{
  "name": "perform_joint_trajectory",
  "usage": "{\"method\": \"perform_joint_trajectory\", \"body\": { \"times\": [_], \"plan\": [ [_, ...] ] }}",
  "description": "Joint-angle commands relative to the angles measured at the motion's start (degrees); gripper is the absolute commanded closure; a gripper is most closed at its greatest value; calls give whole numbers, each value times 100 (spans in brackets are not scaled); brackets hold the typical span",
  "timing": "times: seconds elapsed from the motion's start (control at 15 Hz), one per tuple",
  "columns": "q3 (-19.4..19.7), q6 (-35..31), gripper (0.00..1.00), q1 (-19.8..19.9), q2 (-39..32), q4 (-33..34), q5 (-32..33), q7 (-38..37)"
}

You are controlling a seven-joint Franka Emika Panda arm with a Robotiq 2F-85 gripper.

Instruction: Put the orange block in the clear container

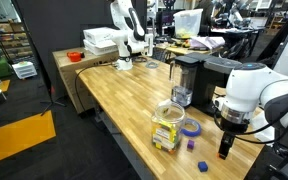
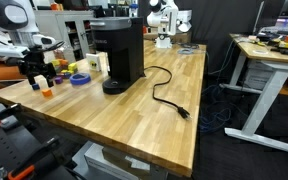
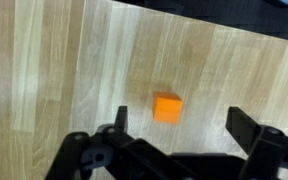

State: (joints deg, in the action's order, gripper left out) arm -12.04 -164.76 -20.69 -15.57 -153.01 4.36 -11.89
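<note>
Directly below the gripper, jaws wide apart, the orange block lies on the wooden table, touching neither finger. Clear jar stands nearby, just beside a blue tape ring.

In an exterior view the camera sits close by the claw, looking along the wooden table past it; in an exterior view it stands farther off, across the table from the claw. Both share the coffee maker beside the claw. The wrist view looks straight down, close, onto wood beneath the claw
</note>
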Motion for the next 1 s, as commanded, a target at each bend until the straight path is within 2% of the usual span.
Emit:
{"method": "perform_joint_trajectory", "body": {
  "times": [0.0,0.73,0.87,0.93],
  "plan": [
    [-42,-237,0,50,-173,-22,-16,161],
    [-124,-275,0,58,-486,197,-22,464],
    [-191,-289,17,92,-553,251,-67,527],
    [-206,-282,21,90,-589,278,-77,540]
  ]
}}
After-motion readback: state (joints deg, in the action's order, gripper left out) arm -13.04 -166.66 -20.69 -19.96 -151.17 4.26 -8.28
